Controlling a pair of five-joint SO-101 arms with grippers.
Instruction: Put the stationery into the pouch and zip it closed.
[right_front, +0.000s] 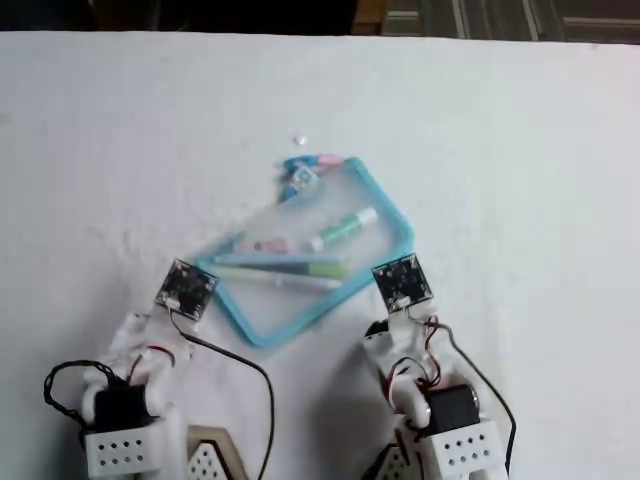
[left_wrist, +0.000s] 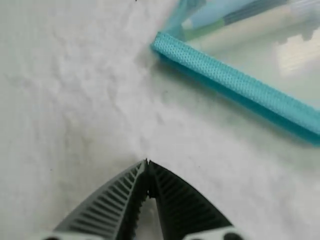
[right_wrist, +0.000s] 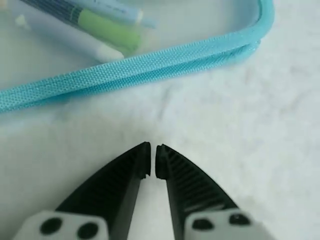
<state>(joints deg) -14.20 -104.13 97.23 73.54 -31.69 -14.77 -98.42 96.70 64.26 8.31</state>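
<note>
High view: the clear pouch (right_front: 392, 212) with its teal fabric border lies at an angle in the middle of the white tabletop (right_front: 520, 130), between the two arms and just ahead of them. Several pens (right_front: 285, 268) and a green marker (right_front: 343, 228) lie inside it. In the left wrist view, the left end effector (left_wrist: 147, 162) has its fingertips pressed together on nothing, low over the tabletop, near one teal corner of the pouch. In the right wrist view, the right end effector (right_wrist: 152, 147) is all but closed, a thin slit between its tips, empty, just beside a long edge of the pouch.
</note>
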